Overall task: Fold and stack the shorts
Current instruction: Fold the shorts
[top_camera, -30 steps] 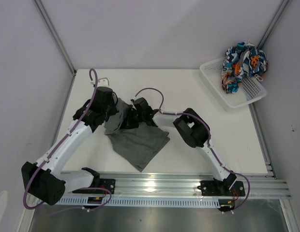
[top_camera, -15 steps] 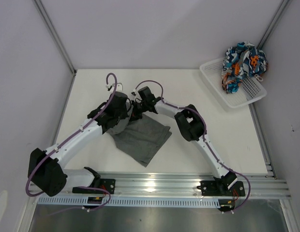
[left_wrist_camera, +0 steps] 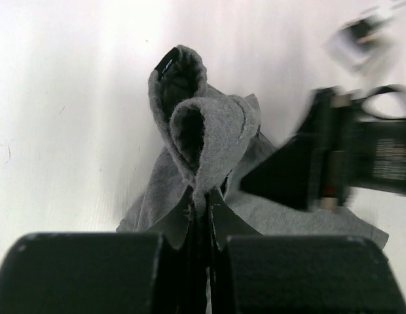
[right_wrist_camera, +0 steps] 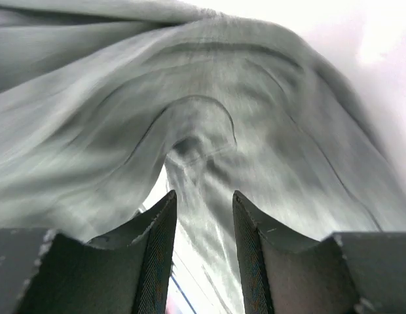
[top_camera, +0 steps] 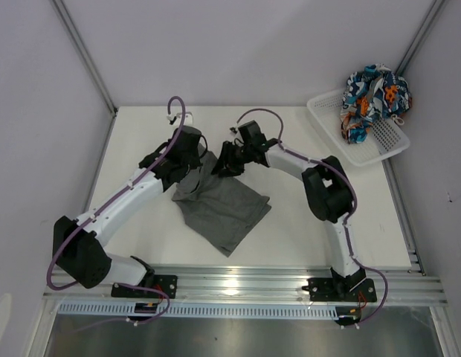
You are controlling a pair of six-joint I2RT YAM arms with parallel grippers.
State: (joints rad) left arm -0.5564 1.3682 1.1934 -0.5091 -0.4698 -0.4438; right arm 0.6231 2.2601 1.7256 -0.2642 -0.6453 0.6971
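Okay so, the plain dark grey cloth shorts (top_camera: 221, 212) lie on the flat white tabletop (top_camera: 349, 216), left of centre, with pale grey walls (top_camera: 238, 44) around. The left gripper (left_wrist_camera: 202, 219) is clamped on a bunched corner of them. The right gripper (right_wrist_camera: 204, 196) has its jaws slightly parted, grey cloth at the tips. The busy blue-teal-orange patterned shorts (top_camera: 375, 93) sit heaped in the white plastic mesh basket (top_camera: 329, 126) at the far right corner.

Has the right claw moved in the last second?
Yes. In the top view the right claw has shifted rightward and away from the arm bases, nearer the basket.
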